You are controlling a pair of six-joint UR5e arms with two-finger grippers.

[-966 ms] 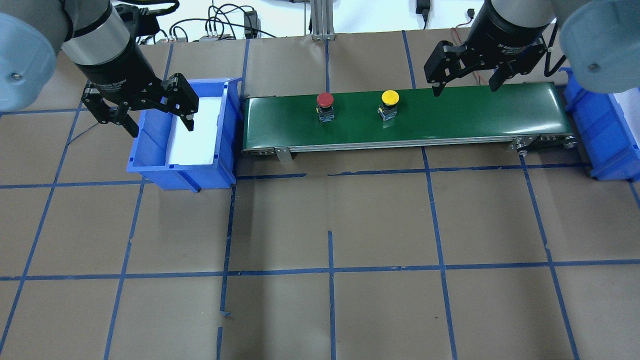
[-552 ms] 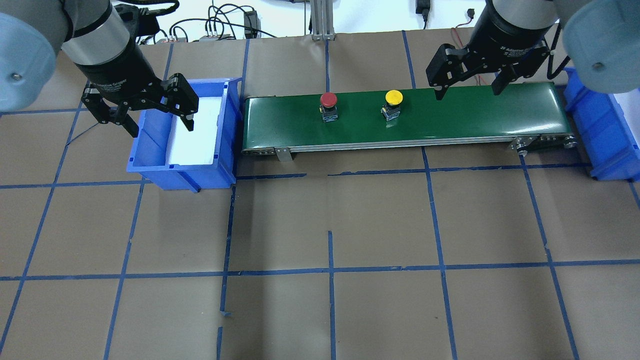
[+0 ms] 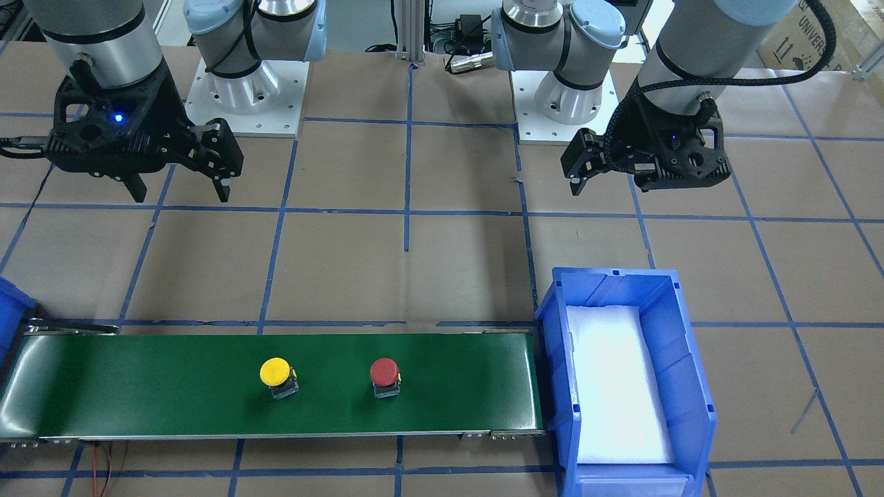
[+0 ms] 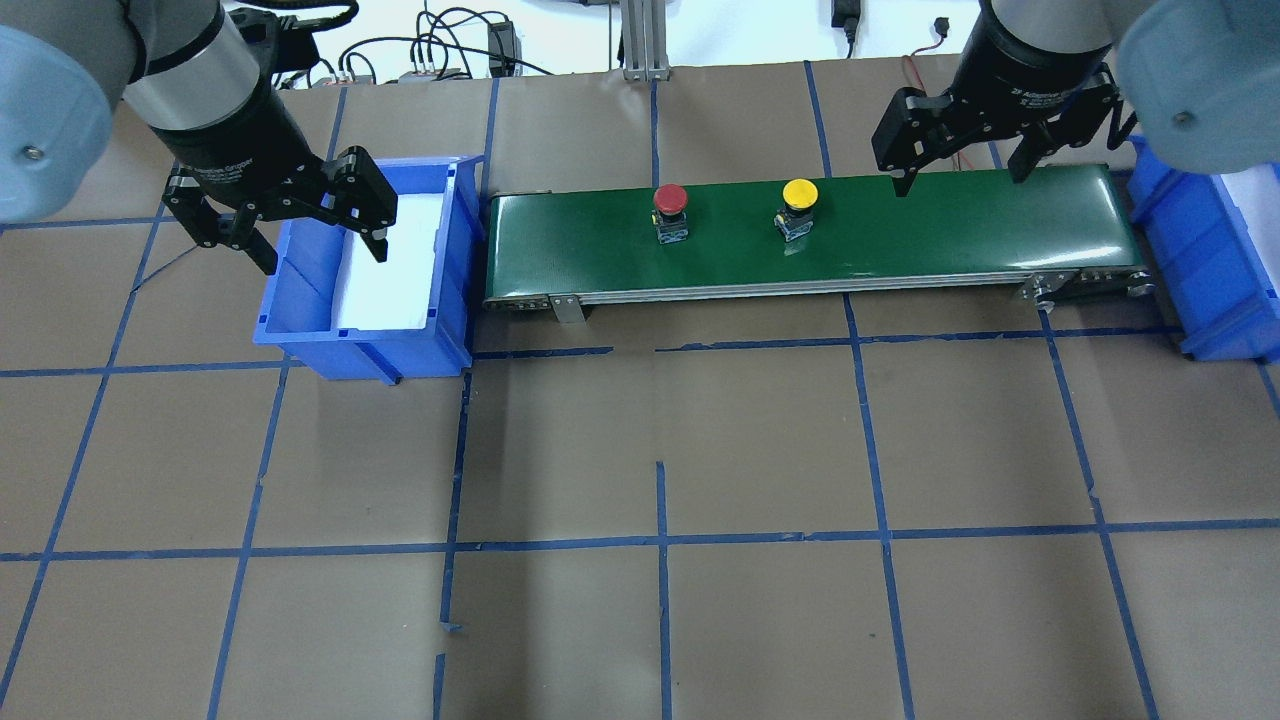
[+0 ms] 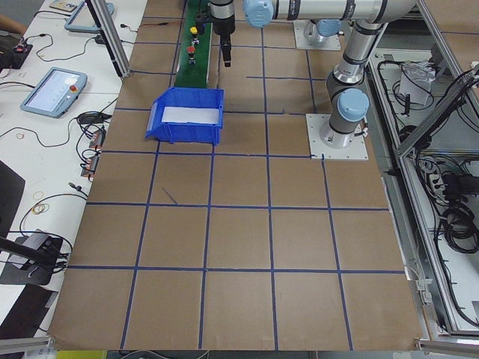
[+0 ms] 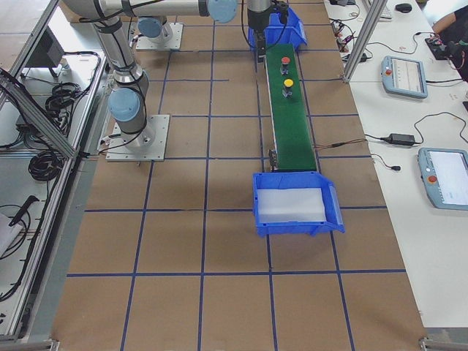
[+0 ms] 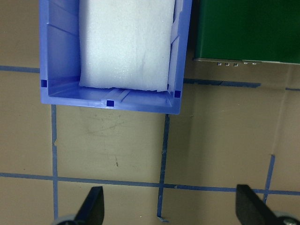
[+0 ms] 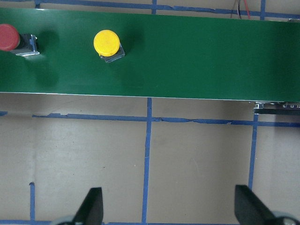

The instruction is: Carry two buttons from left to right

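Observation:
A red-capped button [image 4: 670, 200] and a yellow-capped button [image 4: 800, 195] stand upright on the green conveyor belt [image 4: 950, 235], the yellow one to the right. Both also show in the front view, red [image 3: 385, 373] and yellow [image 3: 275, 373], and in the right wrist view, yellow [image 8: 107, 42] and red [image 8: 8, 36]. My right gripper [image 4: 960, 182] is open and empty, raised over the table in front of the belt, to the right of the yellow button. My left gripper [image 4: 322, 255] is open and empty above the table in front of the left blue bin [image 4: 300, 340].
The left bin holds only a white foam pad [image 4: 390, 270]. A second blue bin [image 4: 1200, 260] stands at the belt's right end. Brown paper with blue tape lines covers the table [image 4: 660, 450]. Cables lie behind the belt.
Both buttons have moved to the right along the belt. My right gripper has shifted right, still open. My left arm has not moved.

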